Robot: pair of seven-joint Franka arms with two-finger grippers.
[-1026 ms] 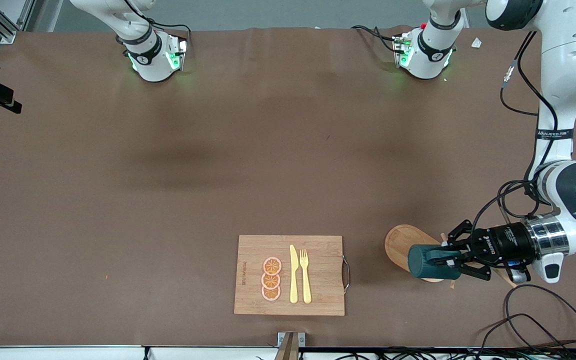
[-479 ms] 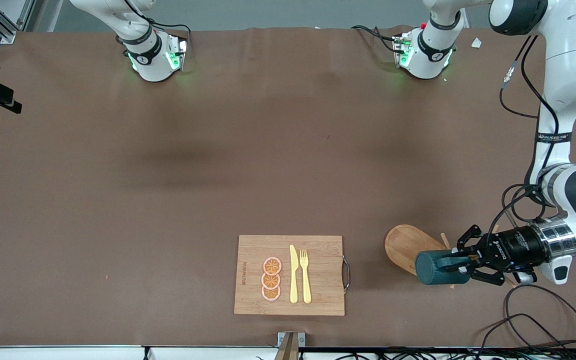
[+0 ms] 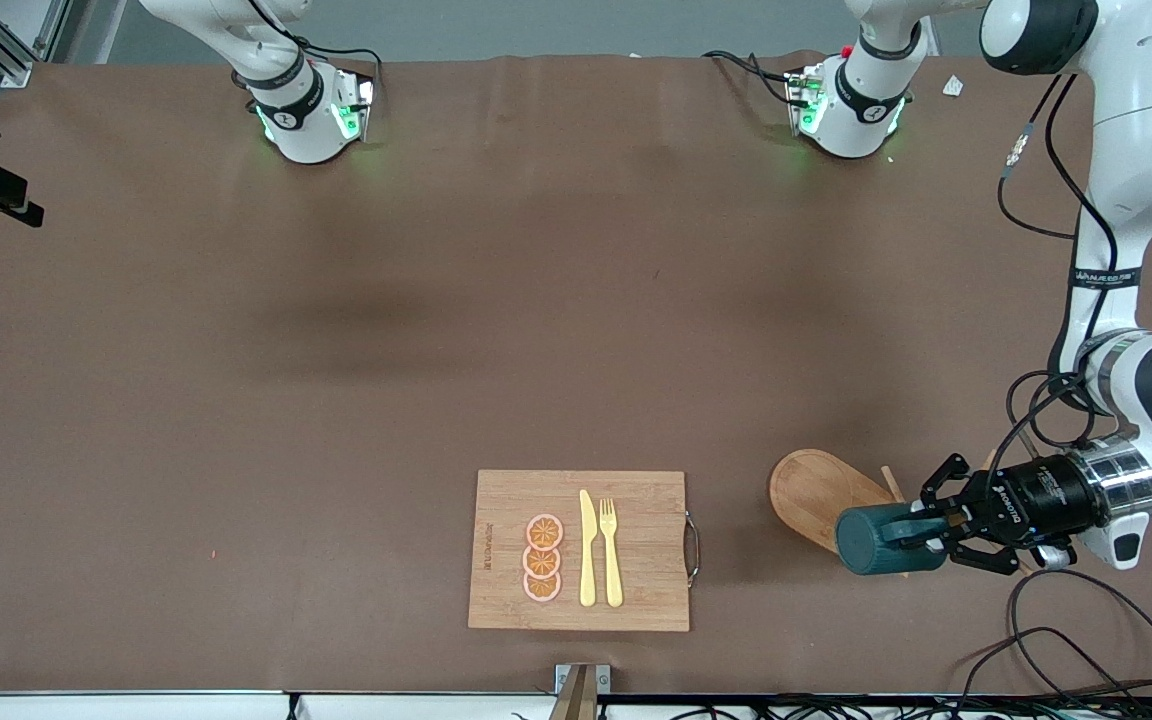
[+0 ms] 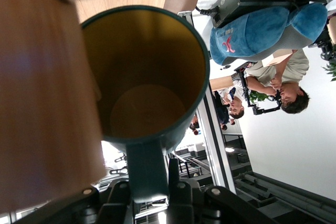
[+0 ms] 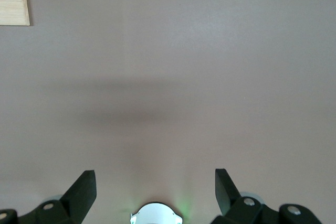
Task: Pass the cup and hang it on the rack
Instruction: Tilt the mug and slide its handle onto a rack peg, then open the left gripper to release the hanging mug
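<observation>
Teal cup (image 3: 874,541) clamped in left hand (image 3: 921,528); no lettering legible.

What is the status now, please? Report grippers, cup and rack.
Left gripper shut on the cup handle, cup on its side over the rack base. Right gripper open, arm waiting over bare table. Nothing blocks the rack; cutting board lies apart.

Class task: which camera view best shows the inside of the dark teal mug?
The left wrist view: it looks straight into the dark teal mug, showing its yellow-tan interior. The front view shows only the mug's outside, sideways over the wooden rack. The right wrist view shows none.
</observation>
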